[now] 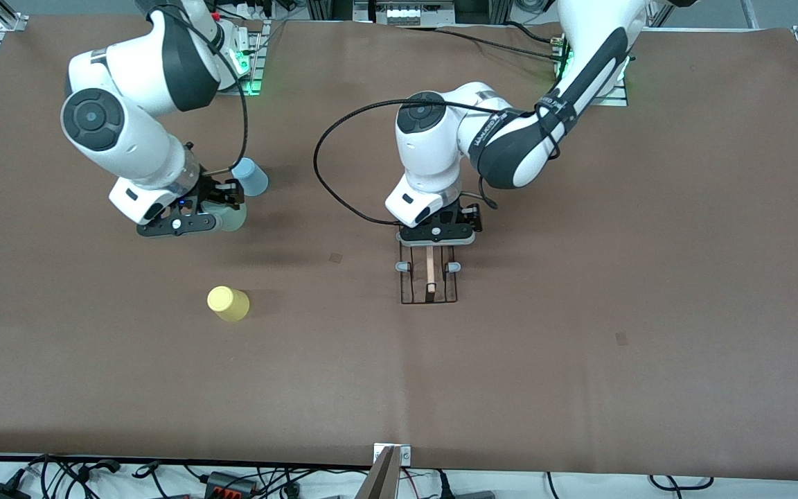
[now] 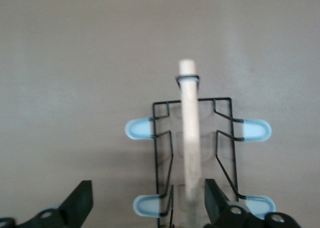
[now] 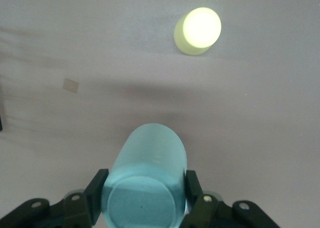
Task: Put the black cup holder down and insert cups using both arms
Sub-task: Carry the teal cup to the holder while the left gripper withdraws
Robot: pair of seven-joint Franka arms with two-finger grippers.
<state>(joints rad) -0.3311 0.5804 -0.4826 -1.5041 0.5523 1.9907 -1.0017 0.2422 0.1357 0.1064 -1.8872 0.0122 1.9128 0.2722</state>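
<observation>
In the wrist views, right pincer (image 3: 145, 198) pinching grey-green cup (image 3: 146, 180); left pincer (image 2: 145, 203) spread over black cup holder (image 2: 192, 153).

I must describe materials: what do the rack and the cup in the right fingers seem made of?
Rack: thin black wire, probably coated metal; pale matte rod, seemingly wood; glossy blue peg caps, maybe rubber. Grey-green cup: smooth, slightly translucent, likely plastic.

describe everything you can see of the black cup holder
The black cup holder is a thin black wire rack with a light wooden rod handle along its middle and pale blue capped pegs sticking out sideways. It stands on the brown table, no cups on it. The left gripper is open over the handle.
</observation>
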